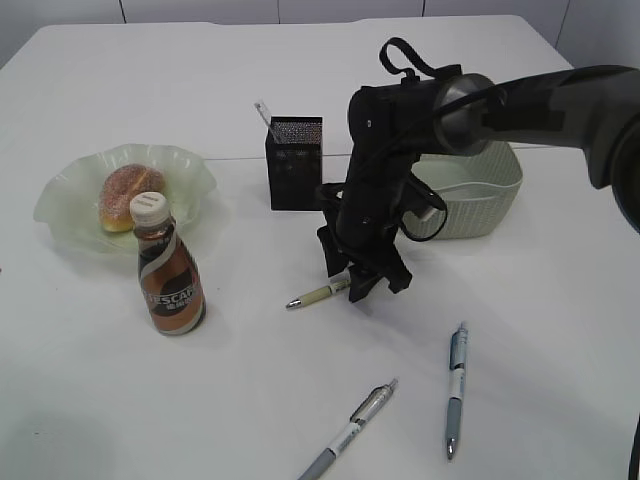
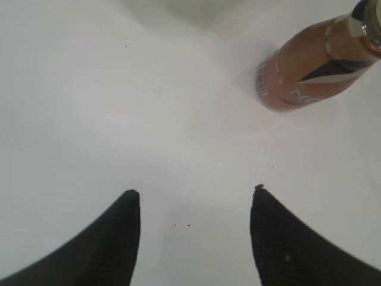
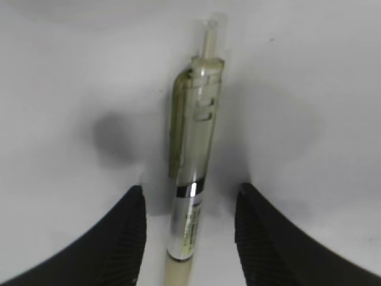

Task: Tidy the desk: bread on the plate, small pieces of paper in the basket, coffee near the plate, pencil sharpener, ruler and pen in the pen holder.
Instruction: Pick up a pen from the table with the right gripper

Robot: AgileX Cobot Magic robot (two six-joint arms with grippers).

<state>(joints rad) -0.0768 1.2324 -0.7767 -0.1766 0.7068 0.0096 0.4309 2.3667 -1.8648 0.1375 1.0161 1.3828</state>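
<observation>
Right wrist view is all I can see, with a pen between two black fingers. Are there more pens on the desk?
Observer: Yes. A grey pen and a blue pen lie on the desk, nearer its front edge.
Operator: Where's the pen holder?
Observer: The pen holder stands behind the right gripper.
Operator: Is the bread done?
Observer: The bread sits on the plate.

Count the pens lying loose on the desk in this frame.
3. An olive-clipped pen lies between the right gripper's open fingers at centre; a grey pen lies at front centre; a blue-grey pen lies front right. The arm may hide others.
</observation>
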